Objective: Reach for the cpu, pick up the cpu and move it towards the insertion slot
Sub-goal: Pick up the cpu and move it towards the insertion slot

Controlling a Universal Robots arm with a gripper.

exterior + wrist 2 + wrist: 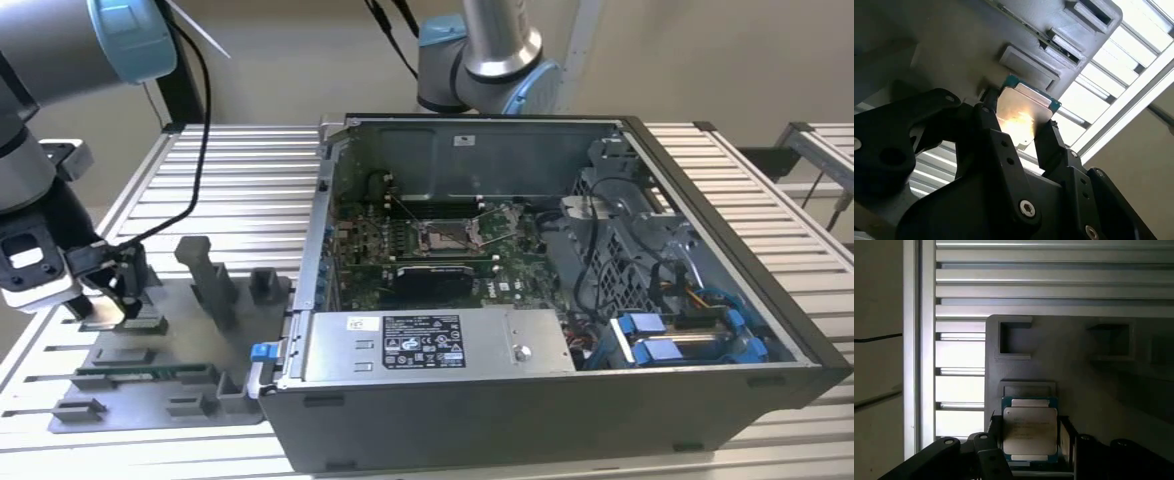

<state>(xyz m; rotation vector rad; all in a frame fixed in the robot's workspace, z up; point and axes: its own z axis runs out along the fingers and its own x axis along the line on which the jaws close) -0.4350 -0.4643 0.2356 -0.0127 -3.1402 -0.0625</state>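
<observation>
The black fingers (pixel 991 135) of the gripper (pixel 1019 132) stand narrowly parted, pressed on two opposite edges of the cpu (pixel 1030 432). Its silvery face meets the first wrist view squarely, and being slightly oblong it has its long axis up and down there. The exterior view adds the grey tray (pixel 174 340) under the gripper and the insertion slot (pixel 443 237) well apart, inside the open computer case (pixel 534 420).
</observation>
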